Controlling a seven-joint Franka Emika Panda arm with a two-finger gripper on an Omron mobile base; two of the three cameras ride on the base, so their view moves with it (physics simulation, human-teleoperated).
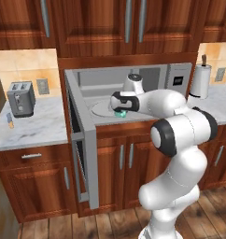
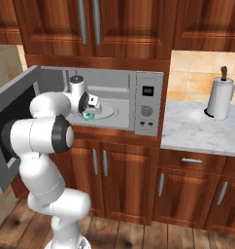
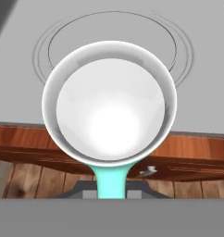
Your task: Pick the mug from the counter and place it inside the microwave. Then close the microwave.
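Observation:
My gripper (image 1: 120, 110) (image 2: 90, 112) (image 3: 112, 187) is shut on the teal handle of the mug (image 1: 119, 113) (image 2: 88, 116) (image 3: 109, 102). From above, the mug shows its white inside and whitish rim. I hold it at the mouth of the microwave (image 1: 179, 79) (image 2: 148, 104), above the front edge of its floor. The white turntable plate (image 1: 100, 108) (image 2: 111, 110) (image 3: 178, 41) lies just beyond the mug. The microwave door (image 1: 82, 140) (image 2: 8, 131) hangs wide open to the left.
A grey toaster (image 1: 20, 98) stands on the left counter (image 1: 35, 128). A paper towel roll (image 1: 200, 81) (image 2: 220, 97) stands on the right counter (image 2: 197, 129). Wooden cabinets run above and below the microwave.

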